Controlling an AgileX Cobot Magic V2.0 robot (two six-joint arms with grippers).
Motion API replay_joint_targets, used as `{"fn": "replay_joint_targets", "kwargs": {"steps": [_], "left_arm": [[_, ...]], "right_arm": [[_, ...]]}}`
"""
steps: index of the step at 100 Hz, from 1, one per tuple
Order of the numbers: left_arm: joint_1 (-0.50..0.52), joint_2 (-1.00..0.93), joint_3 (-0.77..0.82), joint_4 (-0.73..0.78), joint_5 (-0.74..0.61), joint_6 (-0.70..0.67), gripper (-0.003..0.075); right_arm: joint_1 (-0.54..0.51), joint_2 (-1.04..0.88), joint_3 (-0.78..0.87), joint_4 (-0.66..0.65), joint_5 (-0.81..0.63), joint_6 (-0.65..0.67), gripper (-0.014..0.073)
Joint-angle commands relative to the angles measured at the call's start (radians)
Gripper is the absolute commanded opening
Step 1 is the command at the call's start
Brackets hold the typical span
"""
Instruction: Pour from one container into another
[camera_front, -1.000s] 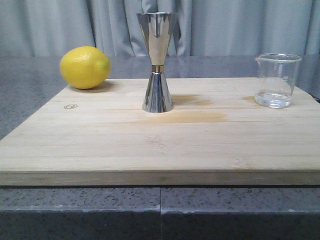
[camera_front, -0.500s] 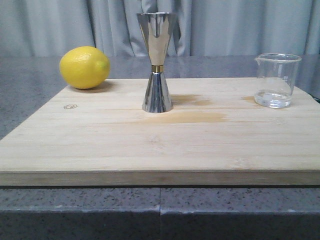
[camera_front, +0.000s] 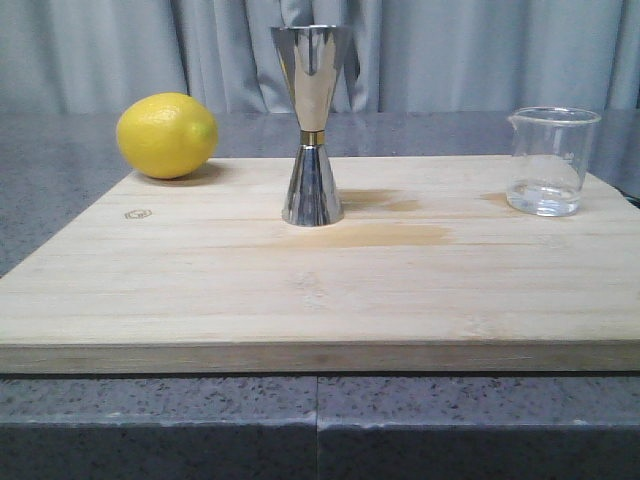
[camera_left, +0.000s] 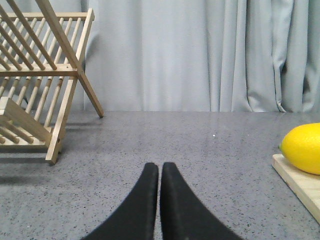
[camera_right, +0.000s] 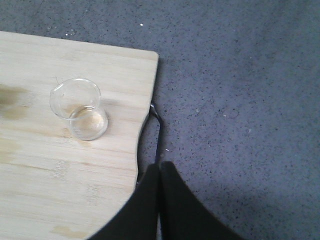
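Observation:
The container, a small clear glass beaker (camera_front: 552, 160), stands upright at the right end of the wooden board (camera_front: 320, 290) with a little clear liquid in its bottom; the right wrist view shows the beaker (camera_right: 80, 107) from above. The other container, a tall steel hourglass jigger (camera_front: 313, 122) with a gold band at its waist, stands upright near the board's middle back. My left gripper (camera_left: 160, 167) is shut and empty over the grey counter, left of the board. My right gripper (camera_right: 159, 166) is shut and empty, above the board's right edge, apart from the beaker.
A yellow lemon (camera_front: 167, 135) sits at the board's back left corner, also visible as the lemon (camera_left: 302, 148) in the left wrist view. A wooden dish rack (camera_left: 37, 75) stands on the counter far left. Wet stains (camera_front: 385, 232) mark the board beside the jigger. Grey curtains hang behind.
The whole front view has shifted a few pixels to the left; the objects keep their places on the board.

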Motion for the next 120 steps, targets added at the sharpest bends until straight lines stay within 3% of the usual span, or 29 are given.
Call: {"fn": "replay_joint_targets", "kwargs": {"steps": [1, 120], "left_arm": [[-0.011, -0.021, 0.028, 0.031, -0.079, -0.002, -0.0019], [-0.045, -0.021, 0.028, 0.019, -0.078, -0.002, -0.0019]], "right_arm": [[-0.007, 0.000, -0.024, -0.023, -0.063, -0.004, -0.0063], [-0.032, -0.041, 0.012, -0.064, -0.086, -0.004, -0.0063]]}}
